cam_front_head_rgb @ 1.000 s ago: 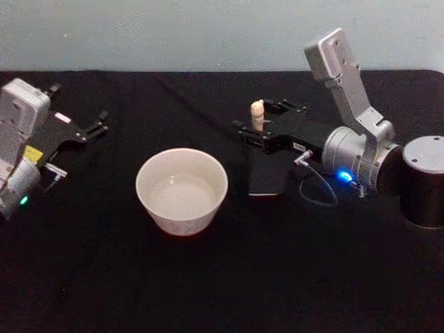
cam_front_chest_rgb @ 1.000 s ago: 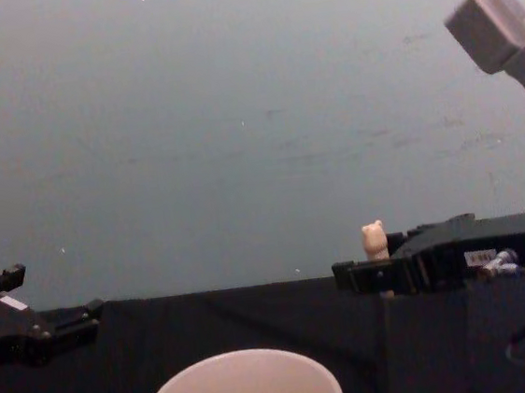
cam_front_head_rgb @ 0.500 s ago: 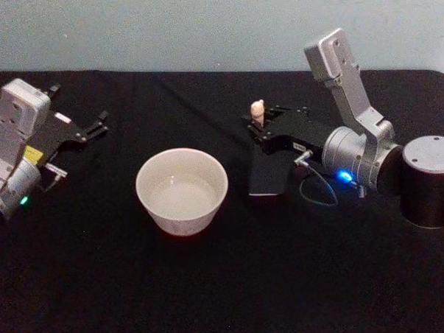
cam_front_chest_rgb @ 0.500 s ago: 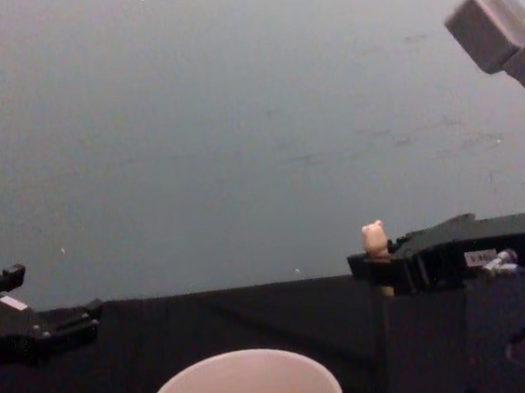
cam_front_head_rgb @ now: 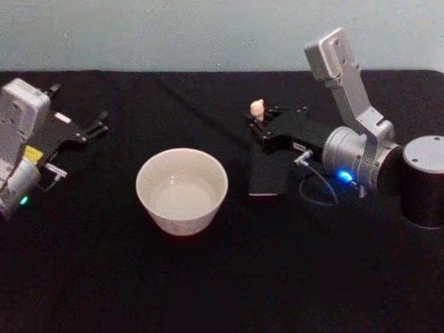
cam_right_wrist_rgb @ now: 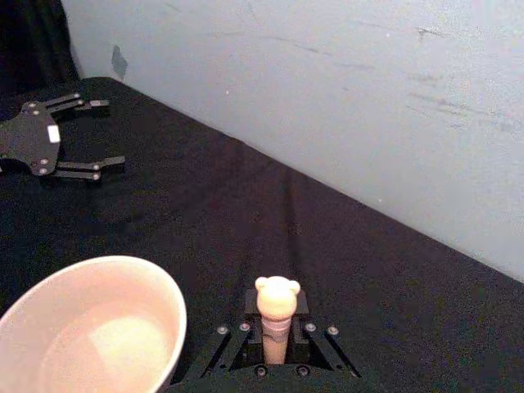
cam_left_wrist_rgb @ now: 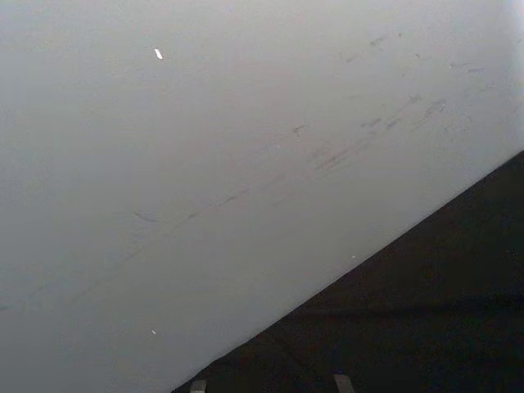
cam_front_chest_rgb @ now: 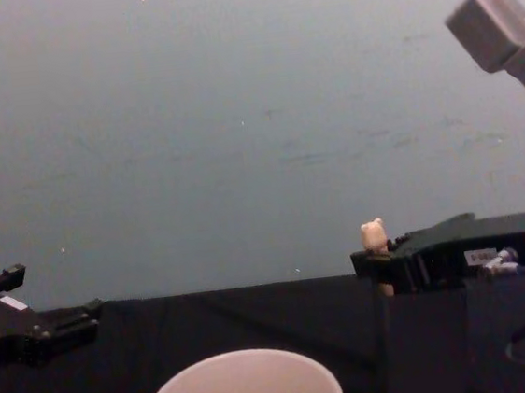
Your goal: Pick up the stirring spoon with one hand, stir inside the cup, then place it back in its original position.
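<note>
The cream stirring spoon point(cam_front_head_rgb: 258, 109) with its bear-shaped knob stands upright in a dark box-shaped holder point(cam_front_head_rgb: 269, 177), right of the cup. My right gripper point(cam_front_head_rgb: 258, 128) reaches in from the right and is shut on the spoon's stick just below the knob. In the right wrist view the stirring spoon point(cam_right_wrist_rgb: 277, 314) sits between the black fingers point(cam_right_wrist_rgb: 236, 340). The wide cream-white cup point(cam_front_head_rgb: 181, 190) stands at the table's middle, its pale inside showing. In the chest view the spoon point(cam_front_chest_rgb: 373, 236) rises above the right gripper point(cam_front_chest_rgb: 383, 265). My left gripper point(cam_front_head_rgb: 92, 127) rests open at the far left.
A black cloth point(cam_front_head_rgb: 224, 284) covers the table, and a pale wall point(cam_front_head_rgb: 176, 24) runs behind it. A thin cable point(cam_front_head_rgb: 316, 194) loops beside the holder under my right wrist. The cup's rim point(cam_front_chest_rgb: 240, 386) fills the chest view's bottom middle.
My right gripper's fingers have closed in on the spoon's stick. The spoon has stayed upright in the holder, and the left arm has not moved.
</note>
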Controlling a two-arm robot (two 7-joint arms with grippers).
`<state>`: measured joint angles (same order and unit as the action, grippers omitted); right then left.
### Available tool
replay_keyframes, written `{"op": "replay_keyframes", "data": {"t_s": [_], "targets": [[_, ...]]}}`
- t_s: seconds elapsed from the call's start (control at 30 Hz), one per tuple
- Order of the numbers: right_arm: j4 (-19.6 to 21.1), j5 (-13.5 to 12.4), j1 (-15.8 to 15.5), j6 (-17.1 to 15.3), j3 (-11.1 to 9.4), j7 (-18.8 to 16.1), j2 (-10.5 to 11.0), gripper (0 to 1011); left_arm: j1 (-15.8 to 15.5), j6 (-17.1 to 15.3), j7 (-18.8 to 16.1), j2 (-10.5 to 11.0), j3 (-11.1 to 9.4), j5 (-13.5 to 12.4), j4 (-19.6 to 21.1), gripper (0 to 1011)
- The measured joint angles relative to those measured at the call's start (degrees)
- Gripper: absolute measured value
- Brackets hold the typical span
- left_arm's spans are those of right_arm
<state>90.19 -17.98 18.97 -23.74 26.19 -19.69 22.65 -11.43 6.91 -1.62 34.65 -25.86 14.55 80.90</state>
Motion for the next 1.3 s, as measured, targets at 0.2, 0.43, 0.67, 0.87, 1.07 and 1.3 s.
{"op": "replay_keyframes", "data": {"t_s": [0.2,0.43,0.67,0.87,1.07,1.3], "targets": [[1.28,-0.37,-0.78,0.27,-1.37,0.0,-0.11,190,0.0,0.0,0.0,0.0,0.0,0.0,0.0,1001],[4.45,-2.08,-1.77,1.13,-3.77,0.07,0.18,190,0.0,0.0,0.0,0.0,0.0,0.0,0.0,1001],[7.79,-4.63,-2.44,2.07,-6.01,0.31,0.64,190,0.0,0.0,0.0,0.0,0.0,0.0,0.0,1001],[9.63,-6.41,-2.45,3.0,-7.07,0.91,0.92,190,0.0,0.0,0.0,0.0,0.0,0.0,0.0,1001],[11.09,-7.96,-2.36,3.83,-7.58,1.62,1.06,190,0.0,0.0,0.0,0.0,0.0,0.0,0.0,1001],[11.89,-8.96,-2.13,5.35,-7.03,2.2,0.77,190,0.0,0.0,0.0,0.0,0.0,0.0,0.0,1001]]}}
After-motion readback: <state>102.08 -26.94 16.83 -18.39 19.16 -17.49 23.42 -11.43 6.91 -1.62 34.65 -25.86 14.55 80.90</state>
